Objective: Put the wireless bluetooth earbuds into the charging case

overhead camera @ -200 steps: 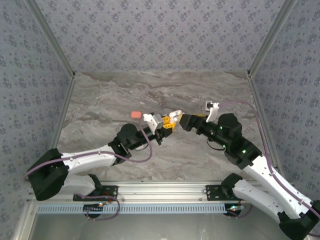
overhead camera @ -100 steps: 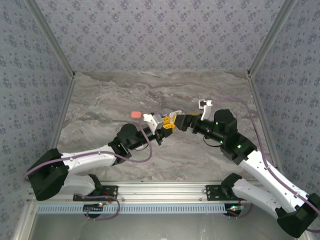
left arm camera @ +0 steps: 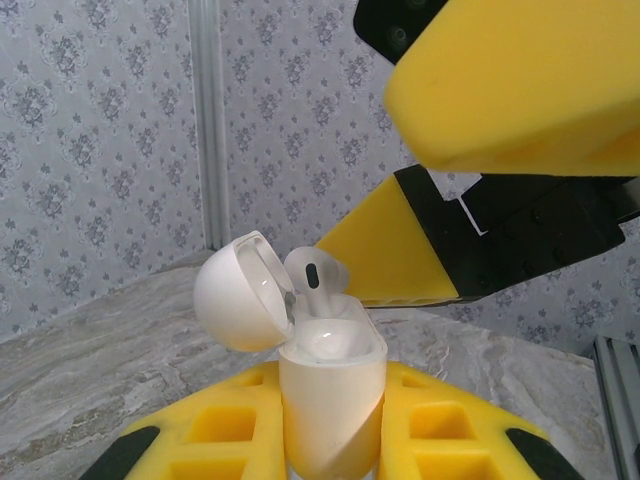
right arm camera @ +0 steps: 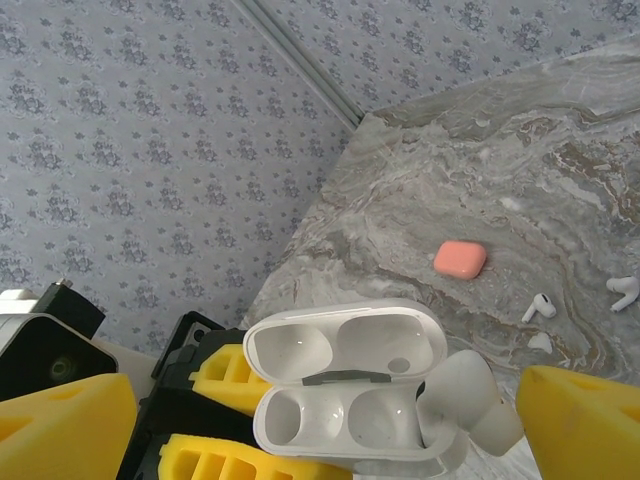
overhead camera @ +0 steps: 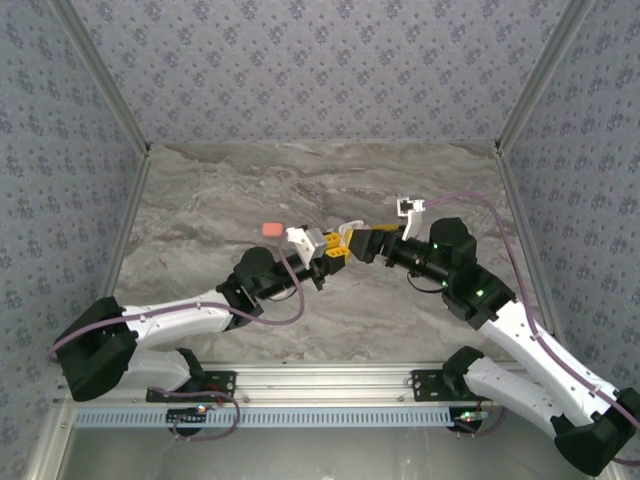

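My left gripper (overhead camera: 335, 251) is shut on the white charging case (left arm camera: 330, 400), holding it upright with its lid (left arm camera: 240, 300) swung open. A white earbud (left arm camera: 315, 275) stands in one slot of the case, its head still above the rim. In the right wrist view this earbud (right arm camera: 465, 400) leans at the case's right slot (right arm camera: 385, 415), against one of my yellow fingers (right arm camera: 585, 425). The left slot (right arm camera: 300, 410) is empty. My right gripper (overhead camera: 366, 243) is at the case with its jaws wide apart, open. Two more white earbuds (right arm camera: 538, 306) (right arm camera: 624, 290) lie on the table.
A small orange-red case (overhead camera: 272, 229) lies shut on the marble table (overhead camera: 220, 200), left of both grippers. Patterned walls with metal posts close in the table on three sides. The arms' bases sit on a rail (overhead camera: 320, 385) at the near edge.
My right gripper has moved slightly left, at the open case. The left arm and the case have stayed still.
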### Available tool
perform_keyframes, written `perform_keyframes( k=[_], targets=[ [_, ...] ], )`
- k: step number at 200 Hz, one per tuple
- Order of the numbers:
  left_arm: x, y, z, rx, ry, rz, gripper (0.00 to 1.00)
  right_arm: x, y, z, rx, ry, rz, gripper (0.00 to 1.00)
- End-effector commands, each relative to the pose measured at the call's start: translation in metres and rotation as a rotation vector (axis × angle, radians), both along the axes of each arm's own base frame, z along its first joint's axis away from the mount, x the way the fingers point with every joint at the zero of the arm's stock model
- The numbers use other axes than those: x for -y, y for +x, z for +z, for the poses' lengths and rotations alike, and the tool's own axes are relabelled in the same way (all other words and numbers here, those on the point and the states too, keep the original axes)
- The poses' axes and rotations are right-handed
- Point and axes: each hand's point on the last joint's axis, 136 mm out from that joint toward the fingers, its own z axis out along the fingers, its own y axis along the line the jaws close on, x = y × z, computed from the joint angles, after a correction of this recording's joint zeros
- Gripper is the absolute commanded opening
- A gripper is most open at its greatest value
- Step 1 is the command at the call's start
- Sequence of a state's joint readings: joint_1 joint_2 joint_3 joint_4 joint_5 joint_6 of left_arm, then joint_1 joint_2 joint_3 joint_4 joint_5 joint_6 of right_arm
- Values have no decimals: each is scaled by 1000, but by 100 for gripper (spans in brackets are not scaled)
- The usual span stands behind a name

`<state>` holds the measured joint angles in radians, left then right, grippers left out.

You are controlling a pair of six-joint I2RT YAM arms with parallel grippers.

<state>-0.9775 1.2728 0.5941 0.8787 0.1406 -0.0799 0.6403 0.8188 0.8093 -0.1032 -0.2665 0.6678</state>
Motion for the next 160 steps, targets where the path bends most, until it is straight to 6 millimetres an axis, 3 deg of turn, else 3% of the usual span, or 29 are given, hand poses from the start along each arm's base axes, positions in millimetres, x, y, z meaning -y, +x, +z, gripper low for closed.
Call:
perform_keyframes(
  k=[1,160],
  targets=[
    [2,3,23,16,-59,11,0,0,-8,18,37,7,20,100],
    [5,9,15,-2,-37,29,0,-3,-14,21,41,-11,26,100]
  ],
)
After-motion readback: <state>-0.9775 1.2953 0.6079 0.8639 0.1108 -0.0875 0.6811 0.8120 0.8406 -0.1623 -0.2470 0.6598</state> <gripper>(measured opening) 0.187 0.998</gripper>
